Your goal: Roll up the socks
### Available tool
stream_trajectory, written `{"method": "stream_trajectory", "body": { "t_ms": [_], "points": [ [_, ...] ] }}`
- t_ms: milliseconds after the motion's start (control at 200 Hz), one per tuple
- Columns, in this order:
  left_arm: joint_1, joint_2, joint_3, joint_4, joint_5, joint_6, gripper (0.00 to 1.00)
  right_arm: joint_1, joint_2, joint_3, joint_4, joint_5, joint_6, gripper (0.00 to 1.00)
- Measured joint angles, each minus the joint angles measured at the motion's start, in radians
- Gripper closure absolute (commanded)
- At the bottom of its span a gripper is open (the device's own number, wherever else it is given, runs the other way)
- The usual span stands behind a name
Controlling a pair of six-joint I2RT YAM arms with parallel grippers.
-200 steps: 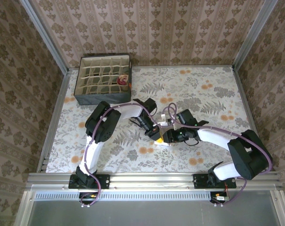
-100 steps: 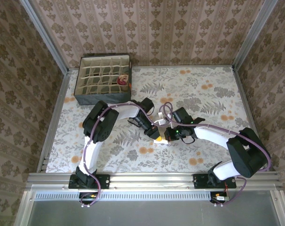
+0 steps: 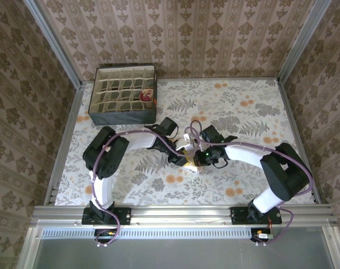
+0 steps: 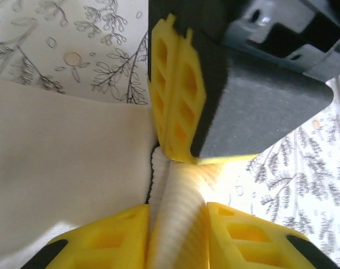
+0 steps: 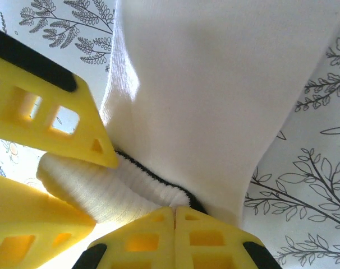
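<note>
Right wrist view: my right tool (image 5: 173, 208), fingertips pressed together, pinches the ribbed cuff of the cream sock (image 5: 226, 95), whose length runs straight away across the table (image 5: 310, 168); my left tool (image 4: 178, 210), part-open, straddles that cuff opposite.

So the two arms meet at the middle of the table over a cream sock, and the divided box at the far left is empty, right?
Not quite: the divided box is not empty. The top external view shows a reddish item in one compartment. The arms do meet mid-table over the cream sock.
</note>
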Motion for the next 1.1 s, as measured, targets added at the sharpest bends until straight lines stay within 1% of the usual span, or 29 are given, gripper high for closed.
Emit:
{"method": "stream_trajectory", "body": {
  "t_ms": [180, 295, 395, 490, 615, 720, 805, 880, 935, 1010, 1100],
  "points": [
    [-0.008, -0.144, -0.177, 0.193, -0.104, 0.039, 0.64, 0.000, 0.034, 0.036, -0.032, -0.006, 0.001, 1.00],
    [-0.029, -0.219, -0.267, 0.299, -0.179, 0.095, 0.64, 0.000, 0.052, 0.058, -0.053, -0.012, -0.001, 1.00],
    [-0.079, -0.277, -0.336, 0.381, -0.270, 0.167, 0.64, -0.003, 0.067, 0.079, -0.074, -0.020, -0.004, 1.00],
    [-0.150, -0.315, -0.385, 0.447, -0.383, 0.250, 0.64, -0.007, 0.079, 0.095, -0.097, -0.028, -0.010, 1.00],
    [-0.220, -0.322, -0.423, 0.525, -0.525, 0.344, 0.63, -0.014, 0.094, 0.113, -0.122, -0.039, -0.028, 1.00],
    [-0.251, -0.322, -0.432, 0.557, -0.607, 0.404, 0.63, -0.021, 0.103, 0.122, -0.133, -0.051, -0.036, 1.00],
    [-0.267, -0.321, -0.432, 0.578, -0.655, 0.438, 0.61, -0.024, 0.108, 0.127, -0.141, -0.056, -0.040, 1.00],
    [-0.282, -0.320, -0.437, 0.601, -0.693, 0.460, 0.54, -0.026, 0.111, 0.129, -0.145, -0.061, -0.047, 1.00],
    [-0.287, -0.320, -0.450, 0.636, -0.716, 0.466, 0.50, -0.027, 0.113, 0.132, -0.150, -0.064, -0.051, 1.00],
    [-0.286, -0.320, -0.470, 0.679, -0.731, 0.465, 0.50, -0.029, 0.116, 0.133, -0.152, -0.068, -0.054, 1.00],
    [-0.281, -0.322, -0.477, 0.693, -0.731, 0.457, 0.50, -0.032, 0.121, 0.137, -0.155, -0.076, -0.054, 1.00]
  ]
}}
